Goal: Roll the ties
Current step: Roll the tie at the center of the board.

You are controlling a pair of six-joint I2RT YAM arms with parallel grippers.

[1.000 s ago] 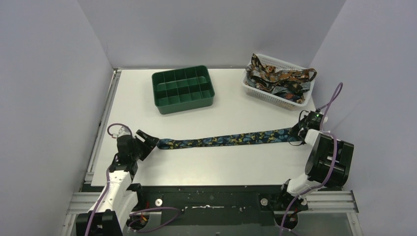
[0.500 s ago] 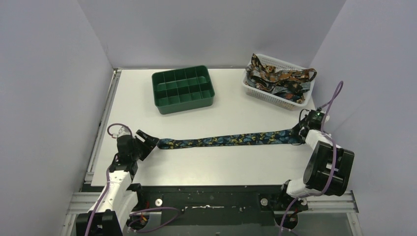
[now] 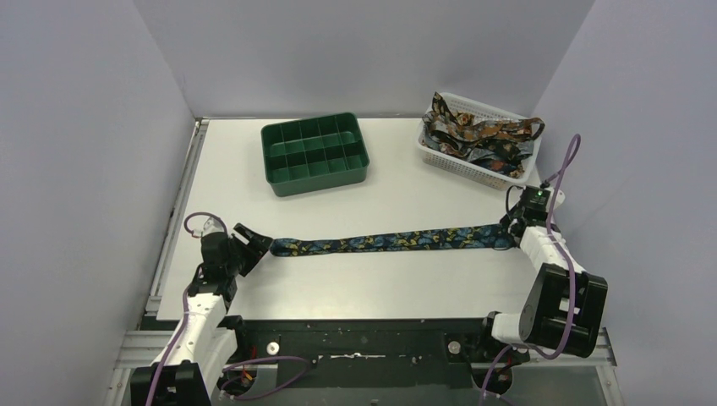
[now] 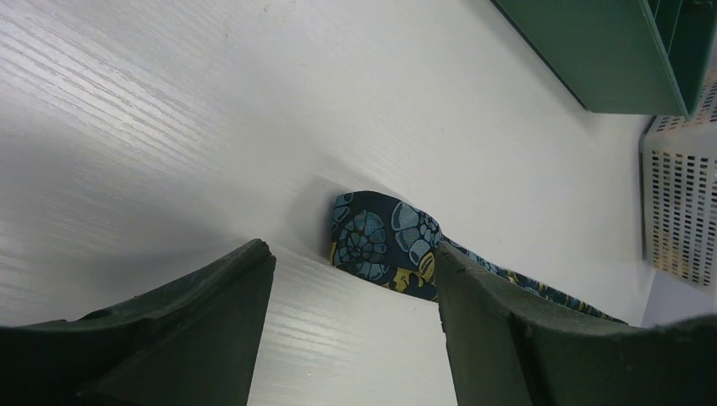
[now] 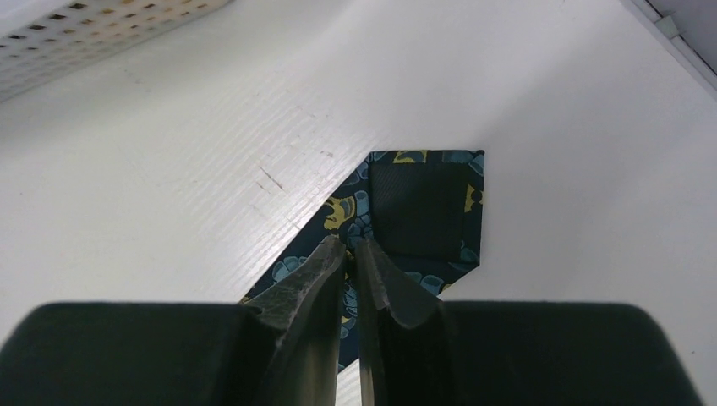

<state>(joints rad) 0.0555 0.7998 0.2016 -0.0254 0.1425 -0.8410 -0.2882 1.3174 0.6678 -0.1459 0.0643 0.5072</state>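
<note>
The tie (image 3: 389, 240) lies flat, stretched across your side of the green tray (image 3: 317, 181). Its folded end, nearer and right of the tray, could spring open or skew if the right gripper (image 5: 353, 244) slips, and you would get a crooked roll. That claw is almost closed, tips above the fold; I cannot tell whether it nips fabric. Nearer and left of the tray, the left gripper (image 4: 351, 250) stands wide, holding nothing. More ties (image 3: 478, 135) fill the basket (image 3: 470, 167) right of the tray.

Bright, even light, soft shadows; jaws blurred close to wrist cameras.
</note>
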